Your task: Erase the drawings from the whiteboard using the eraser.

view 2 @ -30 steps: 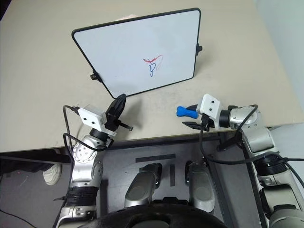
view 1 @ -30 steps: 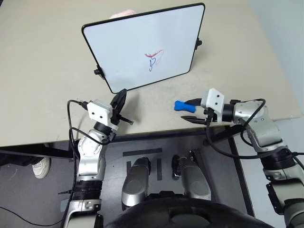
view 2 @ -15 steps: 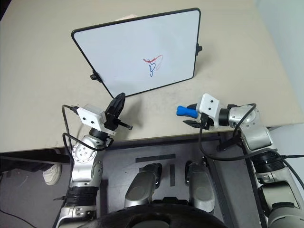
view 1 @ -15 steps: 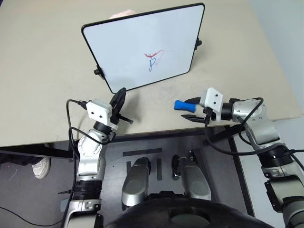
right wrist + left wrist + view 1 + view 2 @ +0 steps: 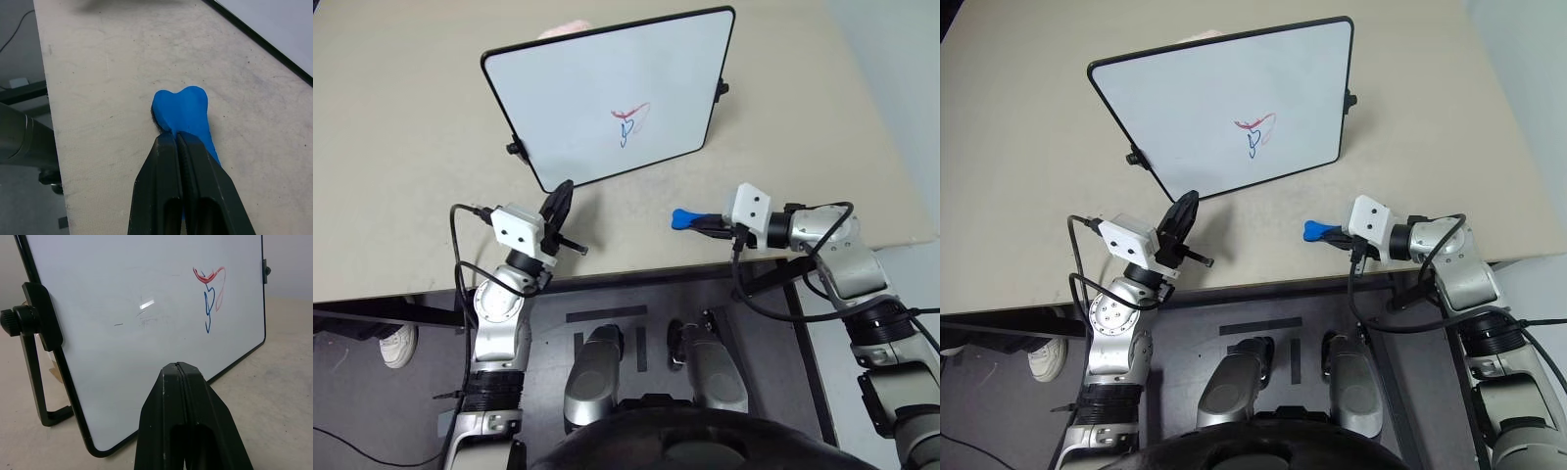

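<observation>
Beige table (image 5: 401, 147), matte, lightly speckled, dark specks and scuffs visible in right wrist view. Near edge running straight across. Below edge: dark grey floor (image 5: 607, 328) with black tape marks (image 5: 607, 313). White sneaker (image 5: 399, 345) on floor at far left, under the table edge. Black cable (image 5: 342, 446) on floor, lower left corner. Pale pink something (image 5: 563, 29) peeking from behind, far side of table, too hidden to identify.

Silver jointed arms, white wrist boxes, black cables, black pincers
</observation>
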Controlling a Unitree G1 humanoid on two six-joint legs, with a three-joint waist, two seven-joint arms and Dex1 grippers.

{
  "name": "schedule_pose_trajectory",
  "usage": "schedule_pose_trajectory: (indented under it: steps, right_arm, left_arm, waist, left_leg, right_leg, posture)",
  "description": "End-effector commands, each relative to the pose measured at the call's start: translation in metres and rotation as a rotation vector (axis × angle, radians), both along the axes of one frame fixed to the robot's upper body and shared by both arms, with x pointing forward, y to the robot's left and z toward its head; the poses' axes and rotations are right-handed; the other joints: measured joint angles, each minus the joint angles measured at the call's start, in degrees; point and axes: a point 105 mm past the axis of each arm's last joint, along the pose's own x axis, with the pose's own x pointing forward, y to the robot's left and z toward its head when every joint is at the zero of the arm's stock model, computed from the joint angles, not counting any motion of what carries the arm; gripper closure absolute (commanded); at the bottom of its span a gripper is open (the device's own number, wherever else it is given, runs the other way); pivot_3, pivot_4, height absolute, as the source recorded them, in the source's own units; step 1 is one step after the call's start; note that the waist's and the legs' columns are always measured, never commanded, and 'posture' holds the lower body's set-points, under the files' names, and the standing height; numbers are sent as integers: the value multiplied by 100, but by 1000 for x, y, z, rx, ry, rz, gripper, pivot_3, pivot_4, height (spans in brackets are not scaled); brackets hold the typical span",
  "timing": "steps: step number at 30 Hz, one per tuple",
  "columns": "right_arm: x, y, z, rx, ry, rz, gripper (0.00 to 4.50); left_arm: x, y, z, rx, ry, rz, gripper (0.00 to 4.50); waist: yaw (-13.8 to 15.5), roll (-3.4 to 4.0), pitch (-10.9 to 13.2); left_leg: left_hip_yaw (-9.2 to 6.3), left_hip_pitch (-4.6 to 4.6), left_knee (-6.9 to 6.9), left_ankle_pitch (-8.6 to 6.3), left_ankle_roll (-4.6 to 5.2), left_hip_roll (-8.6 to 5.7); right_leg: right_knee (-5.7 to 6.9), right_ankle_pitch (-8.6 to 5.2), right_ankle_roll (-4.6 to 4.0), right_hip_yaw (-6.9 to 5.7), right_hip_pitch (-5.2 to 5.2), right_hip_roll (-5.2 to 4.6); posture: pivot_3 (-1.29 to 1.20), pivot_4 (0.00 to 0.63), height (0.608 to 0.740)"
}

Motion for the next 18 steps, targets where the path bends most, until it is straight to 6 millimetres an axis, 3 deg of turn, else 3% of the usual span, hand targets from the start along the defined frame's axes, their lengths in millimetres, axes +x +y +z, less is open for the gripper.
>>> schedule_pose_trajectory:
  steps: [1, 10, 12, 16, 18]
  right_arm:
    - [2, -1, 4, -8, -40, -2, 4440]
    - [5, -1, 6, -25, -92, -10, 4440]
    - [7, 3, 24, 14, -143, 4, 4440]
    - [22, 18, 81, 127, -350, 13, 4440]
    - [25, 27, 97, 158, -429, 31, 4440]
  left_arm:
    - [-1, -4, 10, -3, -47, -13, 4500]
    - [0, -7, 11, -8, -48, -18, 4500]
    - [0, -6, 11, -7, -49, -17, 4500]
    - [1, -5, 11, -5, -49, -16, 4500]
    - [1, -5, 11, -5, -49, -17, 4500]
  waist:
    - [0, 0, 0]
    - [-1, 0, 0]
    - [-1, 0, 0]
    - [-30, 4, 2]
    - [-51, 4, 2]
  left_leg:
    - [0, 0, 0, 0, 0, 0]
    - [0, 1, 0, 1, -2, 0]
    - [0, 2, 0, 2, -3, 0]
    - [2, 2, 0, 6, -6, 0]
    - [3, 6, 0, 12, 1, 5]
  right_leg:
    - [0, 0, 0, 0, 0, 0]
    - [1, 2, -4, 0, 1, 0]
    - [1, 2, -3, 0, 1, 0]
    - [1, 0, 2, 0, 0, 0]
    - [1, 1, 2, -1, 0, 1]
  posture:
    - [0, 150, 740]
    - [0, 150, 740]
    - [0, 150, 740]
    - [0, 150, 740]
    - [0, 150, 740]
